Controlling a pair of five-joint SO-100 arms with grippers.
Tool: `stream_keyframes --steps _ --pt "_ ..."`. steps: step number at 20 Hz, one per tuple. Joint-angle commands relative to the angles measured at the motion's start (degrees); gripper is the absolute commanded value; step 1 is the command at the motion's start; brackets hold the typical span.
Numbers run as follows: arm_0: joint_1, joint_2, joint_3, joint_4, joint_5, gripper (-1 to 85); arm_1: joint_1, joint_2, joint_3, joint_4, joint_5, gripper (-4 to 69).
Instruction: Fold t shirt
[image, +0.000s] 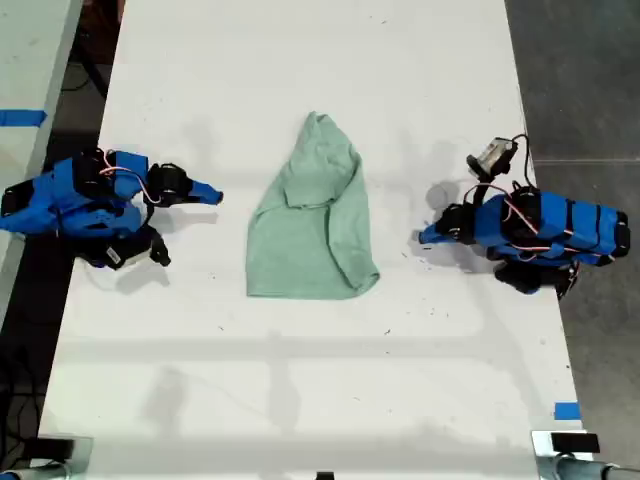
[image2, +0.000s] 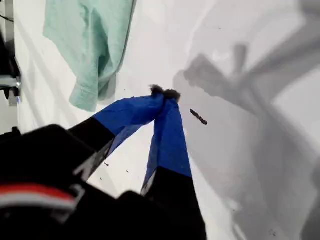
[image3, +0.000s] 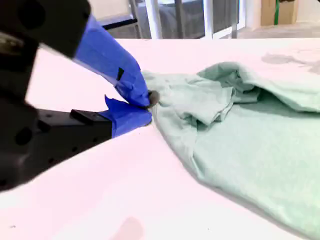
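There is one t shirt (image: 315, 225), two blue arms and one white table (image: 300, 380), and every place here is given from the shirt. It lies near the middle of the table, well in from every edge, between the two arms and touching neither. My first gripper (image: 425, 237) sits on the shirt's exterior-view right, near its lower corner but apart from it; its blue jaws are pressed tip to tip and hold nothing, seen plainly in the first wrist view (image2: 164, 92). My second gripper (image: 212, 195) sits on the shirt's exterior-view left, also clear of the cloth; its jaws are drawn together and empty, though in the second wrist view (image3: 149, 107) the tips overlap the shirt's edge (image3: 240, 130). A small dark speck (image2: 198, 116) marks the table just beside the first gripper's tips. Two pieces of blue tape show, one (image: 566, 410) on the table well below and to the exterior-view right of the shirt, one (image: 20, 117) on a neighbouring surface far to its exterior-view left. Nothing lies on or against the shirt. It is pale mint green, plain, narrowed and bunched at its upper end, with one side folded over onto the body, and wide and flatter at the lower hem.
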Motion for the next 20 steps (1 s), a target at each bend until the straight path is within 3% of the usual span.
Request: stream_keyframes --steps 1,2,3,4,11,17,18,19,20 --pt "4.1 -45.1 -25.8 3.4 -0.2 -0.1 0.7 1.0 3.3 0.3 0.4 -1.7" --pt "6.2 -53.1 -31.6 5.2 -1.2 2.3 0.5 1.0 3.3 0.3 0.4 -1.7" --pt "8.1 -59.4 -36.1 6.5 -3.2 14.6 0.5 1.0 3.3 0.4 0.5 -1.7" --pt "9.8 -65.9 -40.4 8.6 -5.4 18.5 0.4 1.0 3.3 0.4 0.5 -1.7" --pt "17.2 -99.4 -60.8 13.4 -13.8 23.0 0.3 1.0 3.3 0.4 0.4 -1.7" --pt "16.8 -106.7 -68.6 14.5 -16.2 21.1 0.3 1.0 3.3 0.4 0.4 -1.7" --pt "16.3 -107.9 -68.6 14.4 -16.3 15.7 0.3 1.0 3.3 0.4 0.4 -1.7" --pt "15.6 -109.6 -68.6 14.8 -17.1 -0.1 0.3 1.0 3.3 0.4 0.4 -1.7" --pt "15.0 -111.4 -68.6 14.9 -17.5 -0.1 0.3 1.0 3.3 0.4 0.4 -1.7"
